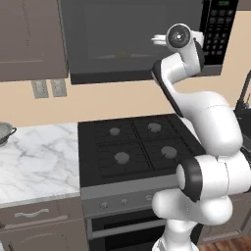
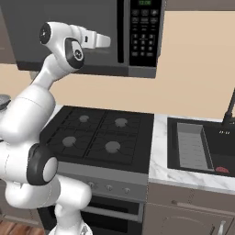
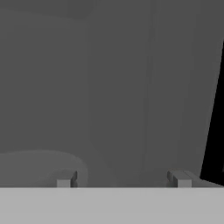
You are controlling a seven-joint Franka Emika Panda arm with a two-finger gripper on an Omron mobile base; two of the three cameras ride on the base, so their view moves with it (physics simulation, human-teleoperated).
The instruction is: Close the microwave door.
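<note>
Left base view onward: arm raised at the microwave

Left base view: microwave [image 1: 142,41] mounted above the black stove [image 1: 137,147]; microwave door [image 1: 127,37] lies flat across the front, apparently shut; keypad panel [image 1: 219,30] at right. White arm reaches up before it. Marble counter [image 1: 34,162] at left.

Right base view: long black bar handle [image 2: 120,31] beside the keypad; gripper [image 2: 104,41] just before the door glass. Sink [image 2: 202,147] at right.

Hand view: fingertips [image 3: 65,180] set wide apart, grasping nothing, facing the grey door glass.
</note>
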